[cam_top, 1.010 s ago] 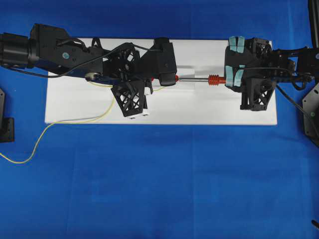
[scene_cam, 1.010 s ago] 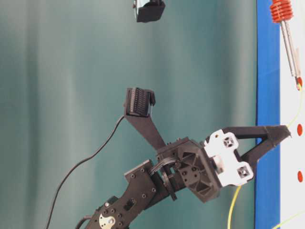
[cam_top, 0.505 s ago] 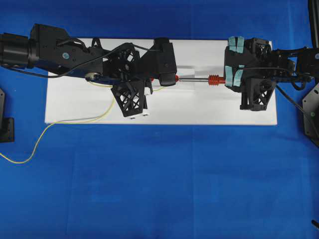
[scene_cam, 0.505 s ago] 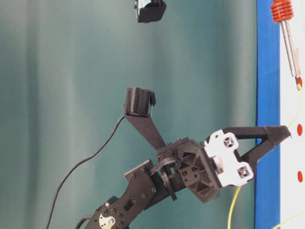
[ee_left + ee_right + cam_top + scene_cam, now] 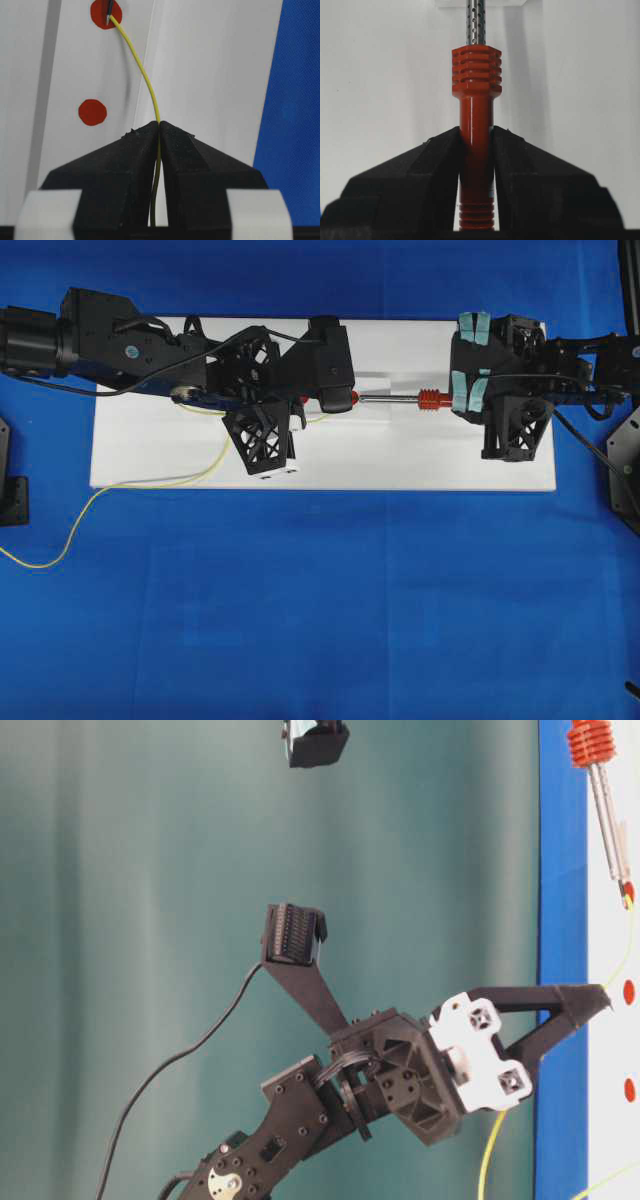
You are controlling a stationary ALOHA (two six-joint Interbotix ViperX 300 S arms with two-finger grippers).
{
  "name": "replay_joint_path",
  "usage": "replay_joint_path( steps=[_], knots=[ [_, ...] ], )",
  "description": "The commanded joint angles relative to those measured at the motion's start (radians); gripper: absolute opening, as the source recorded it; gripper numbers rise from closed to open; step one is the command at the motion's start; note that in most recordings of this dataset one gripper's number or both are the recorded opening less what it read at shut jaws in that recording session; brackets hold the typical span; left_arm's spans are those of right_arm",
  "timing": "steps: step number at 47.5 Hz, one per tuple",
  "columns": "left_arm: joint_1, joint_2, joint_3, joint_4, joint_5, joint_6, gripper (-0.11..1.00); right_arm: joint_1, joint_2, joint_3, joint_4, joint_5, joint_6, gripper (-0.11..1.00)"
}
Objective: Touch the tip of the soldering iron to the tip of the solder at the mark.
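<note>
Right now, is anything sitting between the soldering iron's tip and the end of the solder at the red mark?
Nothing visible. In the left wrist view the soldering iron tip already meets the solder end on the upper red mark.

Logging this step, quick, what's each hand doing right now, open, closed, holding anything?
Left hand: closed on the solder.
Right hand: closed on the soldering iron, gripping its red handle.

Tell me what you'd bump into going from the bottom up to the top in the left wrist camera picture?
Black fingers squeezing the yellow wire → lower red dot → upper red dot, where the wire's end meets the iron's dark tip.
</note>
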Motion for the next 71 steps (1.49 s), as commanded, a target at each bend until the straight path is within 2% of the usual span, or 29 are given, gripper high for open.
replay_joint_path(
  steps=[1,35,51,71],
  knots=[
    [-0.002,-0.017,-0.018,0.002,-0.003,0.0,0.01,-0.005,-0.006,-0.018,0.0,-0.003,-0.002,0.06],
    [-0.006,-0.025,-0.017,0.002,-0.003,0.006,0.01,-0.008,-0.006,-0.018,0.0,-0.002,-0.002,0.06],
    [-0.04,-0.16,0.012,0.002,0.029,0.0,0.01,-0.008,-0.006,-0.018,0.0,-0.003,-0.002,0.06],
    [-0.055,-0.322,0.144,0.002,0.012,-0.015,0.01,-0.008,-0.006,-0.018,0.0,-0.005,-0.002,0.06]
  ],
)
